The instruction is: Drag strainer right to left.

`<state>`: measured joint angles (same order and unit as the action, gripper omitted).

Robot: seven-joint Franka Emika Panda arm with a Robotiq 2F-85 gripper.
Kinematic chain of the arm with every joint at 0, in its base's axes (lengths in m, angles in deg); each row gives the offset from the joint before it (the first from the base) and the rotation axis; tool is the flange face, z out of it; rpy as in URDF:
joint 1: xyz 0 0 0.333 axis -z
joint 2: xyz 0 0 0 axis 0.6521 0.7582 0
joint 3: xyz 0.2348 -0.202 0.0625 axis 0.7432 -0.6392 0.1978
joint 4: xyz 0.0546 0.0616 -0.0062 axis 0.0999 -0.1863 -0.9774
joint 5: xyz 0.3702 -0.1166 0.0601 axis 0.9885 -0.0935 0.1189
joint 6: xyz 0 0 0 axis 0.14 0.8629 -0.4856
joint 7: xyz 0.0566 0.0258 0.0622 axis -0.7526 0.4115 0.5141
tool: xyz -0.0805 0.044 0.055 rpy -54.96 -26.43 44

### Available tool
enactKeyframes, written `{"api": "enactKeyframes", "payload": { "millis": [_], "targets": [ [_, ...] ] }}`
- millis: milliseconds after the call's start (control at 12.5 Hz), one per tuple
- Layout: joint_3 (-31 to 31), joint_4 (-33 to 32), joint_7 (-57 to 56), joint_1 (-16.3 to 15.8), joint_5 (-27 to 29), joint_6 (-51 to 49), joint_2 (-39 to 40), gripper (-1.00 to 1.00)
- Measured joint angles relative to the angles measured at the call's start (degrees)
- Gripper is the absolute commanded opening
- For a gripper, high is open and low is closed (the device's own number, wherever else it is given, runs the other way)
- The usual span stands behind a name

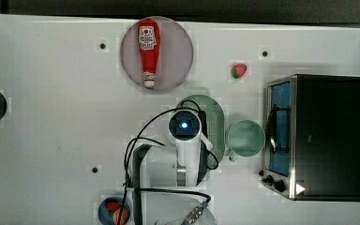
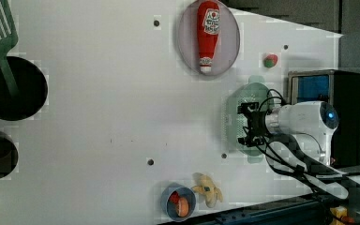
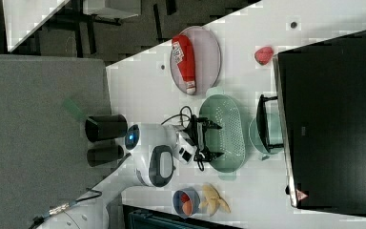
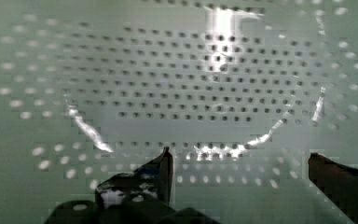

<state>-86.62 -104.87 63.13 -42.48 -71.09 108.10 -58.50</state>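
The strainer (image 1: 216, 123) is a pale mint-green oval colander with small holes, standing on the white table just to the top view's left of the mug. The arm's white wrist covers much of it in the top view. My gripper (image 2: 249, 125) hangs over the strainer (image 2: 233, 123) and is open. In the right view the gripper (image 3: 209, 139) reaches over the rim into the basin of the strainer (image 3: 231, 133). The wrist view shows the perforated floor of the strainer (image 4: 177, 84) close up, with my gripper (image 4: 240, 156) spread wide and nothing between its fingers.
A mint-green mug (image 1: 246, 137) stands between the strainer and a black toaster oven (image 1: 328, 136). A ketchup bottle (image 1: 148, 49) lies on a grey plate (image 1: 178, 51). A strawberry (image 1: 238, 70), a bowl of fruit (image 1: 114, 211), a banana (image 2: 208, 190) and black pots (image 2: 9, 89) are also about.
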Motion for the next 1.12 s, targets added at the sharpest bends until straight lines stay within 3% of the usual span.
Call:
{"api": "enactKeyframes", "payload": {
  "millis": [480,1120],
  "targets": [
    [1.8,0.0,5.5,-5.9,-0.3,1.2,0.6,1.00],
    [2.6,6.3,15.5,-18.2,0.8,0.5,2.7,1.00]
  ]
}}
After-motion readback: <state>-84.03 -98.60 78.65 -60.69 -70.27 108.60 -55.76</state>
